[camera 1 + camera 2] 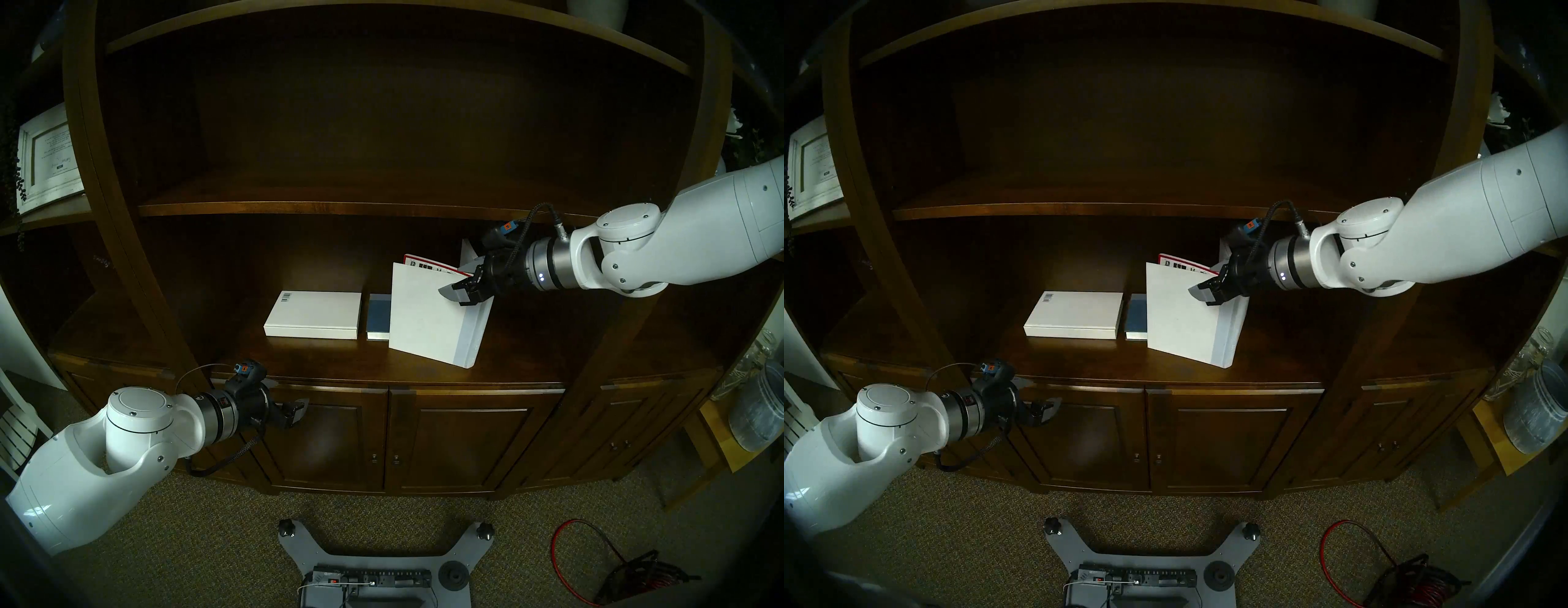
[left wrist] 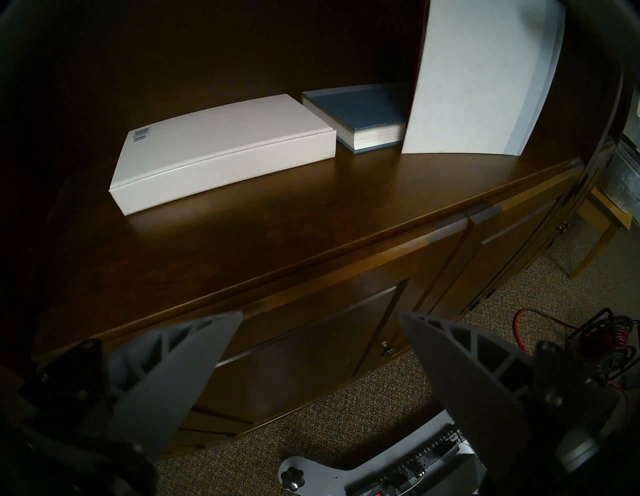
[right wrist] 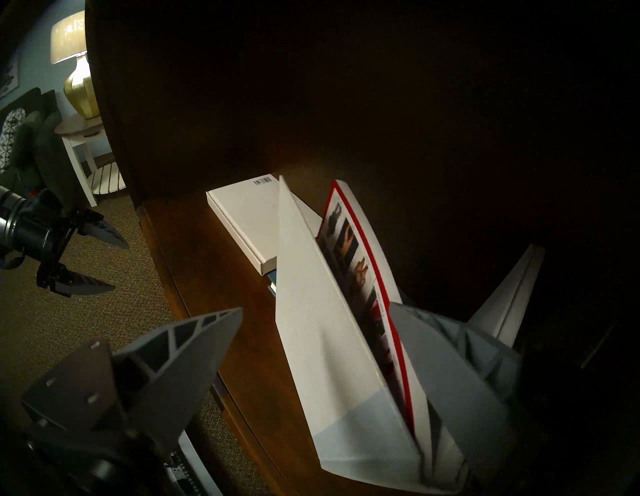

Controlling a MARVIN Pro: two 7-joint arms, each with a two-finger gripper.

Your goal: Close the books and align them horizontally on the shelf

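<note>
Fingers (image 3: 450, 363) of the right gripper (image 1: 460, 293) stood apart, straddling the top of the big white book (image 1: 428, 314) w/ one inside the gap btwn cover and pages and the other out front; whether they actually pinched the cover couldn't be told. That book stood half open on its lower edge at centre-right of the head view, red-edged inner cover (image 3: 367, 256) showing behind the white front, grey-blue spine strip (image 1: 469, 335) toward the right. Just left of it lay the blue book (image 1: 379, 316), flat and shut, partly hidden behind the raised cover. Further left, the white barcode book (image 1: 314, 314) lay flat, shut, close beside the blue one. All three sat on the dark wooden shelf (image 1: 297, 365). Left gripper (image 1: 297, 412) hung at lower left, below the shelf edge in front of the cabinet doors (image 1: 458, 441), jaws wide apart, nothing in them.
</note>
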